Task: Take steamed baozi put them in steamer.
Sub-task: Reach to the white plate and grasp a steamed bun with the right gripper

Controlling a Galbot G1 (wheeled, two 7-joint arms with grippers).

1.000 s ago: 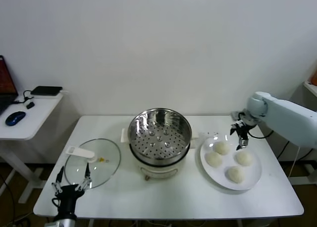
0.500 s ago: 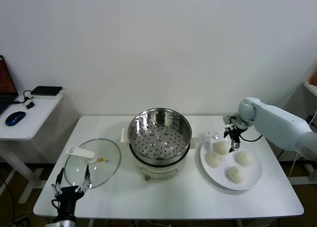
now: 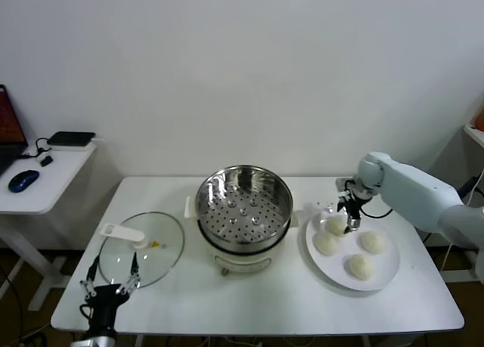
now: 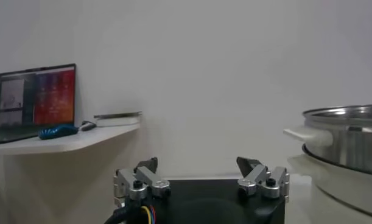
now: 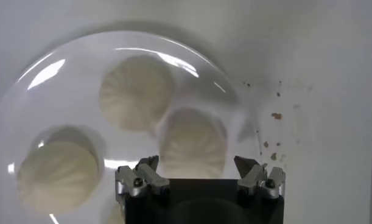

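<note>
We take the steamer (image 3: 244, 211) as our landmark: it stands in the middle of the white table (image 3: 257, 294), a shiny steel pot on a white base, and its perforated tray holds nothing.

To the right of the steamer we see a flat white plate (image 3: 380, 280) with the four steamed baozi on it. One baozi (image 3: 336, 224) lies at the far-left side of the plate, closest to the steamer's rim level; a second baozi (image 3: 327, 243) lies just in front of it; a third baozi (image 3: 372, 242) lies further right; the fourth baozi (image 3: 359, 267) lies at the front of the plate.

The right gripper (image 3: 350, 215) hangs directly above the first baozi, pointing down. Its two fingers stand wide apart and hold nothing. In the right wrist view the same gripper (image 5: 200, 176) shows a bun (image 5: 193, 143) between its spread fingertips, with two more buns beside it on the plate (image 5: 27, 91). We cannot tell if the fingertips already touch the bun.

To the left of the steamer, a round glass lid (image 3: 141, 249) with a white handle lies flat on the table. The left gripper (image 3: 110, 286) rests in front of this lid, near the table's front edge, with fingers spread and empty. In the left wrist view this gripper (image 4: 201, 176) faces the wall, and the steamer's side (image 4: 347, 137) appears at the edge.
</note>
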